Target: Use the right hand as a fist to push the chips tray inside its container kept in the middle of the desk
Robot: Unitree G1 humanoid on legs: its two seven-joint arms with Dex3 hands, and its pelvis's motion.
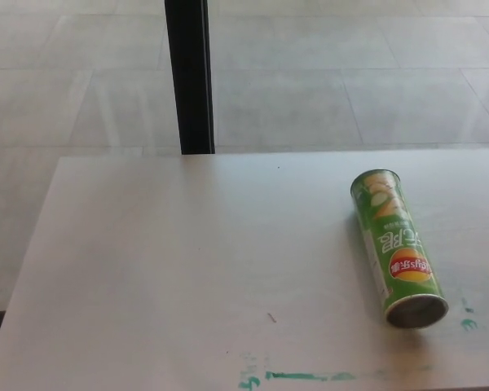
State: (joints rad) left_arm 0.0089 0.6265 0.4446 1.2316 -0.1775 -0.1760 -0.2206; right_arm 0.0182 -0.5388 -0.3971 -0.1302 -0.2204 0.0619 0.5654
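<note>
On the right side of the desk (187,261) lies the chips can (396,246), on its side, green with a red and yellow logo. Long axis runs away from the camera with a slight lean; far end points up-left, near end points down-right toward the front edge.

Edges: desk's far edge runs straight across the upper middle of the view, left edge slants down toward the bottom left corner. Right edge is out of frame. Can sits well clear of the far edge and well clear of the left edge, nearer the right side of the picture. Whole left and centre of the desktop is bare surface, plenty of open room around the can on its left.

Marks: green paint smear (306,376) along the front of the desk, left of the can's near end, apart from it. A few small green specks (468,323) just right of the near end. Tiny dark fleck (271,317) mid-desk.

Container: near end of the can (416,309) shows a round grey face inside a silver rim. No tray sticking out past the rim. Can't tell what's inside.

Beyond the desk: grey tiled floor (350,81), black upright post (190,77) standing past the far edge.

Hands: neither hand is in view, so can't tell how far open either one is. Nothing touches the can.
</note>
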